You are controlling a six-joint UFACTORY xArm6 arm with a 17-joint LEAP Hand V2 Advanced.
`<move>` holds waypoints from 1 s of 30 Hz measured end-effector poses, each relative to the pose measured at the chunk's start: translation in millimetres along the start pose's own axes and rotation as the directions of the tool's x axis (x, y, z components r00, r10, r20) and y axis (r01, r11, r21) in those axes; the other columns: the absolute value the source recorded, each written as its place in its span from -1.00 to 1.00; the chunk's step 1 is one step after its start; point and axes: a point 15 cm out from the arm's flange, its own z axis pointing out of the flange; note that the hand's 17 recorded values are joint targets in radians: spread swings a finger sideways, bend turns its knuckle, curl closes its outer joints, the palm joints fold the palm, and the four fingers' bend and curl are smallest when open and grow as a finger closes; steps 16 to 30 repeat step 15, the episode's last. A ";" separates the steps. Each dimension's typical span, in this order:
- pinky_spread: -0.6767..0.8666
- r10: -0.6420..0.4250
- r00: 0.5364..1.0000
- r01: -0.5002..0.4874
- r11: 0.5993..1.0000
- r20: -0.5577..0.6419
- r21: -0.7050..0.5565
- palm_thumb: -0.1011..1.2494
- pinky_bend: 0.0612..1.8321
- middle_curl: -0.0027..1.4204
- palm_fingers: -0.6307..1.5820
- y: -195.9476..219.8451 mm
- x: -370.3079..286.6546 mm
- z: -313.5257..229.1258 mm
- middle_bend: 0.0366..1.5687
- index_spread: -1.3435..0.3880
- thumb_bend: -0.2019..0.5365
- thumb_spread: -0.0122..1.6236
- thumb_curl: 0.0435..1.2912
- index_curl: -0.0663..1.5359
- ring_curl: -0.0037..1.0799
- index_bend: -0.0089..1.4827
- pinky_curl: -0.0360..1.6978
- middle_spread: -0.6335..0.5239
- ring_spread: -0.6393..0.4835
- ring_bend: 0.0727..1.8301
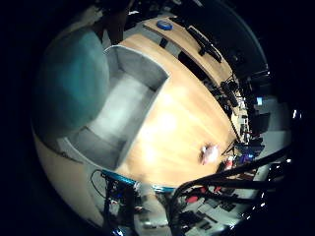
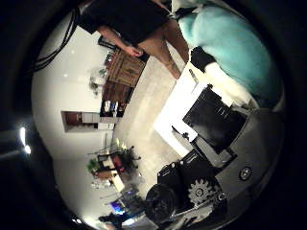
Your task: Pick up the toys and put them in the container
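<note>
Toy point(image 1: 69, 83), teal and soft, fills the upper left of the little-finger view, clamped in the hand point(image 2: 216, 139), right above the grey container point(image 1: 123, 105). A pink toy point(image 1: 210, 154) waits on the table point(image 1: 172, 132). Release off-centre and it could catch the rim, tumbling outside.

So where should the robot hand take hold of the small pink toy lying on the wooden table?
Probably from above, closing round its whole body: the pink toy lies low on the wooden table, apart from the grey container. It is too small here to pick a finer part.
</note>
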 end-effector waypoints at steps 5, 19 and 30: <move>-0.49 -0.006 1.000 0.006 1.000 -0.005 -0.030 -0.30 0.07 -0.09 -0.12 2.4 3.5 10.7 -0.52 -0.06 -0.91 0.22 -0.65 -0.06 -0.20 -0.69 -0.59 -0.42 -0.34 -0.10; 0.40 -0.052 0.999 0.051 0.990 -0.006 -0.128 -0.76 0.14 -0.31 -0.33 11.1 8.2 32.5 -0.72 0.01 -0.56 0.01 -0.65 -0.32 -0.50 -0.76 -0.67 -0.07 0.37 -0.45; 0.40 -0.052 0.999 0.051 0.990 -0.006 -0.128 -0.76 0.14 -0.31 -0.33 11.1 8.2 32.5 -0.72 0.01 -0.56 0.01 -0.65 -0.32 -0.50 -0.76 -0.67 -0.07 0.37 -0.45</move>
